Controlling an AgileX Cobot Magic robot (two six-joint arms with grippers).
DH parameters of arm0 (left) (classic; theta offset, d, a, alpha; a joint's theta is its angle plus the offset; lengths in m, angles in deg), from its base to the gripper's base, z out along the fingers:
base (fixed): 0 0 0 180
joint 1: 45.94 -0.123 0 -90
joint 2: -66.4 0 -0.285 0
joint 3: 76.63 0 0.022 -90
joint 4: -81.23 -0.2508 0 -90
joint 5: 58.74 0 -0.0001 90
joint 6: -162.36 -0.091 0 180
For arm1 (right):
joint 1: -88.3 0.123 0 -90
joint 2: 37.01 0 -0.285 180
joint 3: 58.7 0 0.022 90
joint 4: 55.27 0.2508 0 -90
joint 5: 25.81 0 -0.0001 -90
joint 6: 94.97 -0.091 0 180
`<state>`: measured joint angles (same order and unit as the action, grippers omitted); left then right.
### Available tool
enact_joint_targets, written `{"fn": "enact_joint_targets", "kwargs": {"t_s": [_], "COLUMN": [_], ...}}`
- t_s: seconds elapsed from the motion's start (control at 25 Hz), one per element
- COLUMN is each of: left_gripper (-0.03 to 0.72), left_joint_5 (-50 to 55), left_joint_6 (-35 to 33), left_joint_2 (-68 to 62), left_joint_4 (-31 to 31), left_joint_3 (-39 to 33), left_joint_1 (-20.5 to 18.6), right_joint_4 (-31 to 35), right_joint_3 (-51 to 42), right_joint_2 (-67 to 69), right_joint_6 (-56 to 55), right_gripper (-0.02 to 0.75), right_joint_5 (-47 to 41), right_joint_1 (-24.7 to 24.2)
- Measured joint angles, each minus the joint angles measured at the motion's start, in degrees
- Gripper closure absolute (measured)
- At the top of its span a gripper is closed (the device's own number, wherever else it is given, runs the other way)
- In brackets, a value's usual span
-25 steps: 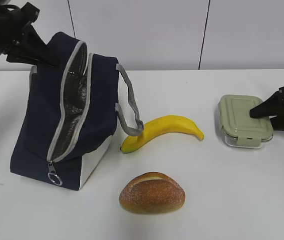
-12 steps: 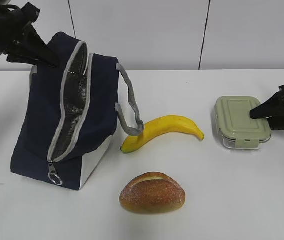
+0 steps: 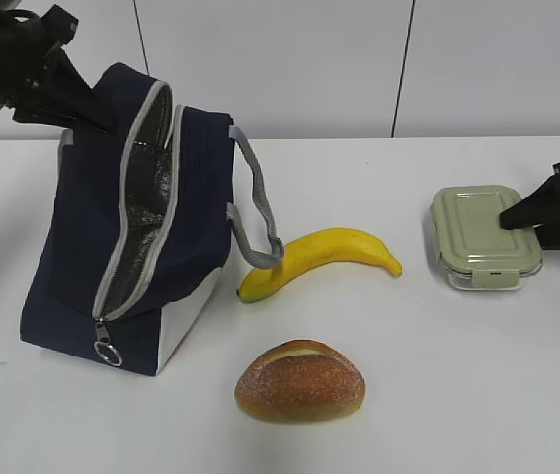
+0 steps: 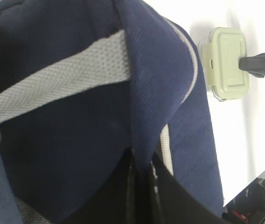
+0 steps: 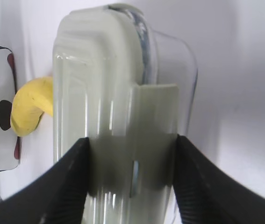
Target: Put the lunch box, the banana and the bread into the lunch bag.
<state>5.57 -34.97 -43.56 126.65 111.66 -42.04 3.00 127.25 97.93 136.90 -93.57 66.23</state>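
Note:
The navy lunch bag [image 3: 72,247] stands at the left, zipper open, foil lining showing. My left gripper [image 3: 97,114] is shut on the bag's upper rim and holds the opening up; the left wrist view shows its fingers pinching the navy fabric [image 4: 141,163]. The yellow banana [image 3: 324,252] lies just right of the bag. The bread [image 3: 299,380] lies in front of it. The green-lidded lunch box [image 3: 477,237] sits at the right, and my right gripper [image 3: 528,219] is shut on its right end. In the right wrist view both fingers press the box [image 5: 118,93].
A grey strap handle [image 3: 255,212] hangs from the bag toward the banana's left tip. The white table [image 3: 408,395] ends at a white panelled wall behind. The banana's tip shows past the box in the right wrist view [image 5: 27,109].
The lunch box slid a little left with my right gripper, then came back right and slightly up. The bag, banana, bread and left gripper have not moved.

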Motion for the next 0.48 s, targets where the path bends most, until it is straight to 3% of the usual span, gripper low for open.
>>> {"fn": "enact_joint_targets", "kwargs": {"t_s": [0.48], "left_gripper": [0.704], "left_joint_5": [-0.1], "left_joint_6": [0.0], "left_joint_2": [0.0], "left_joint_4": [0.0], "left_joint_3": [0.0], "left_joint_1": [0.0], "right_joint_4": [-1.2], "right_joint_3": [-0.1], "right_joint_2": [-5.8], "right_joint_6": [-5.6], "right_gripper": [0.335], "right_joint_5": [1.0], "right_joint_1": [0.7]}}
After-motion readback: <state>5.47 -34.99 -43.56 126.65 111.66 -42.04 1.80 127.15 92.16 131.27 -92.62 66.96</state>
